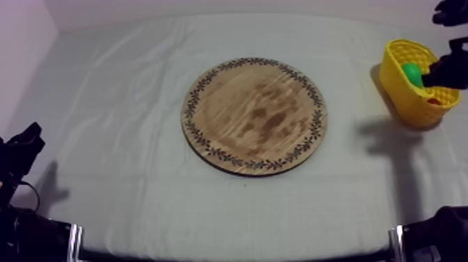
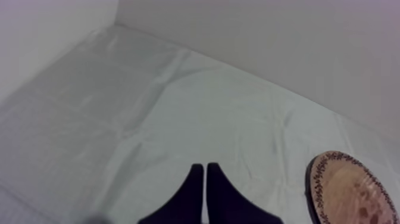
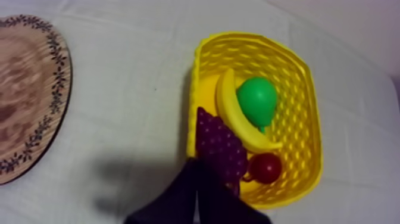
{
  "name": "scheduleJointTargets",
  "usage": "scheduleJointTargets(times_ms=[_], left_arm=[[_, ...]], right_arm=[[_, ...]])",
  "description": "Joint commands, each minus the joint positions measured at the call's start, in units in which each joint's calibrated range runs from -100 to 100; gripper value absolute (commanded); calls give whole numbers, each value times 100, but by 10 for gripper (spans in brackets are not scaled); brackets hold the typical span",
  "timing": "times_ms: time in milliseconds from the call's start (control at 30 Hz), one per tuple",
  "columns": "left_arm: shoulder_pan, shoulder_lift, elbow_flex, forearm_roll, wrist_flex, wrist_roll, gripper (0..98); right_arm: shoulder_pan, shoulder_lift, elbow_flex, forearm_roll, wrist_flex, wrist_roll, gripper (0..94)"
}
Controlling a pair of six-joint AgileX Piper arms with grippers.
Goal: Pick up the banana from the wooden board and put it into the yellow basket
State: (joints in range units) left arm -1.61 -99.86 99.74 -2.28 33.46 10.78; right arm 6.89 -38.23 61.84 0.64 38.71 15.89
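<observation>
Right claw [image 3: 196, 179]: fingers pressed together into a narrow wedge, gripping nothing. It hangs at the edge of the yellow basket [image 3: 297, 68], just by the bunch of grapes [image 3: 221, 143].
Left claw [image 2: 205, 173]: also closed to a narrow wedge and empty, low over bare cloth. In the top view it sits at about 8 o'clock from the wooden board [image 1: 254, 115].
Banana [image 3: 233, 116]: inside the basket, curved against the green pear [image 3: 257, 100], with the grapes and the small red fruit [image 3: 265, 168] close by.
Wooden board: in the middle of the surface [image 1: 125, 104], with nothing on it.
Basket position: in the top view, at about 2 o'clock from the board and well apart from it.
Done: as I judge it, both the pick and the drop, since the banana rests in the basket and no claw holds it.
Left to do: probably only to lift the right arm clear of the basket. No fruit is waiting on the board.
</observation>
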Motion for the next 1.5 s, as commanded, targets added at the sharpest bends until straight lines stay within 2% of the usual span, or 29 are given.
scheduleJointTargets(times_ms=[0, 233, 767, 1067, 1233, 1333, 1467], left_arm=[[-2, 3, 4, 1, 0, -1, 1], [-2, 3, 4, 1, 0, -1, 1], [-2, 3, 4, 1, 0, -1, 1], [-2, 3, 4, 1, 0, -1, 1], [-2, 3, 4, 1, 0, -1, 1], [-2, 3, 4, 1, 0, -1, 1], [-2, 3, 4, 1, 0, -1, 1]], right_arm=[[-18, -957, 489, -39, 6, -20, 7], [-219, -2368, 1547, -41, 86, -197, 7], [-281, -5048, 3309, -595, 512, -116, 7], [-324, -5706, 3562, -491, 592, -746, 8], [-329, -5737, 3616, -276, 499, -1364, 7], [-329, -5742, 3719, -231, 126, -1377, 6], [-330, -5743, 3776, -217, -117, -1011, 5]])
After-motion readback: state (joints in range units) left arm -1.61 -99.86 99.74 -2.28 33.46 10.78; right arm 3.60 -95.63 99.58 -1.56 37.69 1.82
